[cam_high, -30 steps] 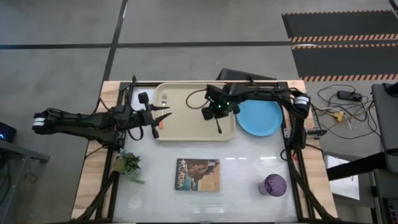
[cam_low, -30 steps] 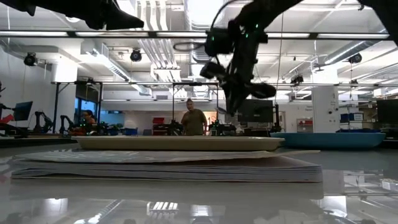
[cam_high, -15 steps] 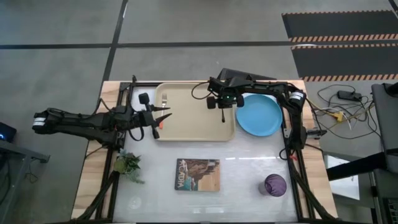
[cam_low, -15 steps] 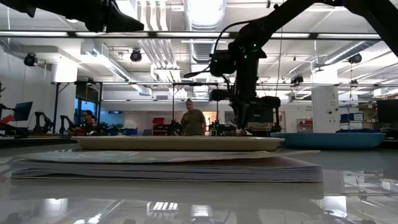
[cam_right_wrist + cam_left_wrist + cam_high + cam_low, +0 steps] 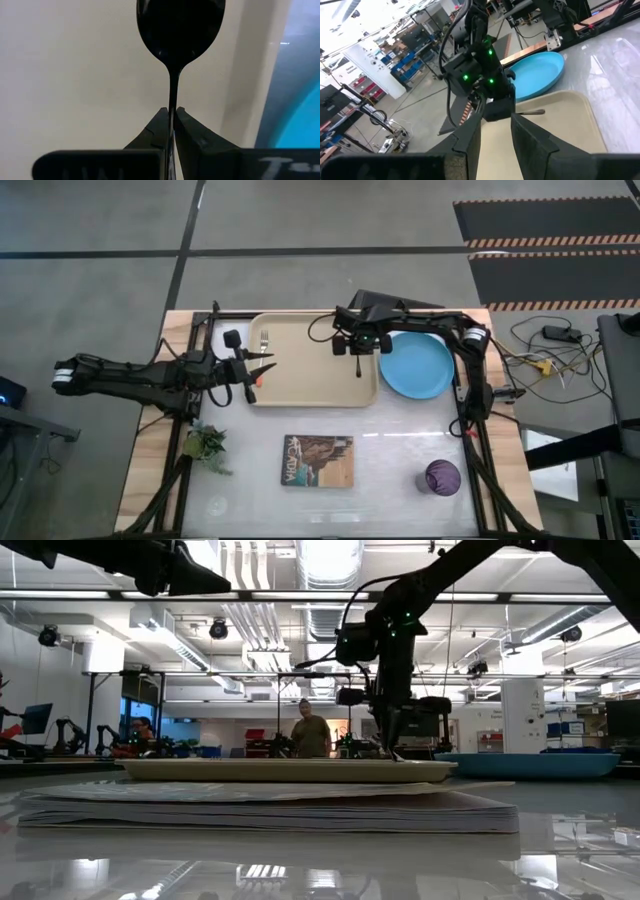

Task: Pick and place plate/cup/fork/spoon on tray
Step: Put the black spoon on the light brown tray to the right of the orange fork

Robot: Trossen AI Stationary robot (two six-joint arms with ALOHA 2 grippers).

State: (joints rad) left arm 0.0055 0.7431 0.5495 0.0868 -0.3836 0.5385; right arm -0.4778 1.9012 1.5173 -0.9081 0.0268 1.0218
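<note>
The beige tray [image 5: 300,385] lies at the table's far middle. The fork [image 5: 264,340] lies on the tray's floor at its far left. My right gripper [image 5: 358,348] is over the tray's right part, low down, and shut on the dark spoon [image 5: 358,368]. The spoon also shows in the right wrist view [image 5: 180,25]. The light-blue plate [image 5: 417,368] rests on the table right of the tray. The purple cup [image 5: 442,477] stands at the near right. My left gripper [image 5: 266,365] is open and empty over the tray's left edge. My right gripper pinches the spoon's thin handle [image 5: 173,97] between its two fingertips. The fingers come from above and slant down, lying along the handle. The spoon sticks out past the fingertips, its bowl [image 5: 180,25] toward the table's near edge, low over the tray floor. Whether it touches the floor I cannot tell.
A picture-covered book [image 5: 318,460] lies near the table's front middle. A small green plant [image 5: 207,443] sits at the near left. In the low view a person [image 5: 312,732] stands in the room far behind the table.
My right gripper has gone toward the table's far edge and down over the tray's right part, turning its fingers more downward. The spoon has come down with it, close to the tray floor. In the last half second it has moved only a little.
</note>
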